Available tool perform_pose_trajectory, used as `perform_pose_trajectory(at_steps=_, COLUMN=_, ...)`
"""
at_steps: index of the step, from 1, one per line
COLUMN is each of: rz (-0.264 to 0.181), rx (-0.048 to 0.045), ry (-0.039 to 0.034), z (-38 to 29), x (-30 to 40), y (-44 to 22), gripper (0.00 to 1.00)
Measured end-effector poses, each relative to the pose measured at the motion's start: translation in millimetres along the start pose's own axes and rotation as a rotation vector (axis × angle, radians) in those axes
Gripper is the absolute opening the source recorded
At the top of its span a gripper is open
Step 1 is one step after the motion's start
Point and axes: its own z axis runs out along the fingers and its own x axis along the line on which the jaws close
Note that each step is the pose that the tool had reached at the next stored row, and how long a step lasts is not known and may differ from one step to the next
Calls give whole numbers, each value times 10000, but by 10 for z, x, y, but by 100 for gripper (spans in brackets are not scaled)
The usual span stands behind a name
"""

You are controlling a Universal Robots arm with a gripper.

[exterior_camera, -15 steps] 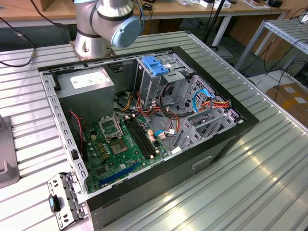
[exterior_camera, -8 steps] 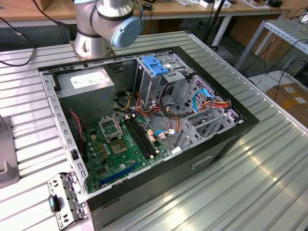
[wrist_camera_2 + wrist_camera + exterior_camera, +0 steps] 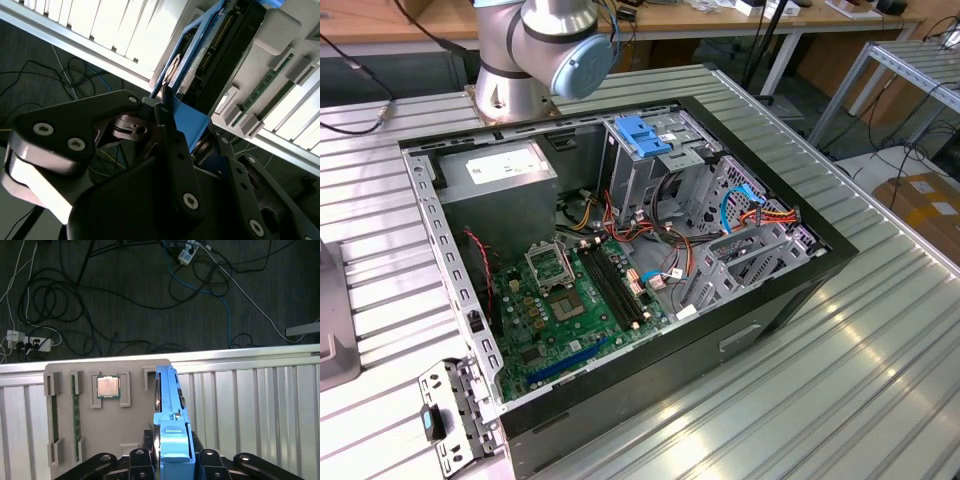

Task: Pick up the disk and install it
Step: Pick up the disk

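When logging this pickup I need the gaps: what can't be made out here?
Disk, first wrist view: seen edge-on, so its flat faces are hidden; its near end runs off the picture edge at the gripper.
Disk, second wrist view: far end cut off by the picture edge.
Arm, exterior view: cut off by the top edge beyond its base joints.
Drive cage, exterior view: inside hidden by its metal walls and the blue latch piece.

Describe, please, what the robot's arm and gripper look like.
The arm is silver-grey metal, built of tubular joints, one with a round light-blue end cap. The gripper is matte black, made of flat angular link plates with silver screw heads, plus a pale grey section in the second wrist view.
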Motion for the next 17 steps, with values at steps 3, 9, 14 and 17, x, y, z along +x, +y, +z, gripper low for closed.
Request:
perform_pose_trajectory(at_steps=3, rz=0, rx=-2, ry=-53, z=-62, x=1, y=0, gripper=37)
perform_pose_trajectory(at_steps=9, rz=0, rx=-14, ry=-214, z=-291, x=-3, y=1, gripper=37)
perform_pose_trajectory(at_steps=14, rz=0, rx=-24, ry=-351, z=-477, x=-9, y=1, gripper=37)
perform_pose_trajectory(at_steps=17, rz=0, rx=-28, ry=-422, z=-605, x=-16, y=2, gripper=37)
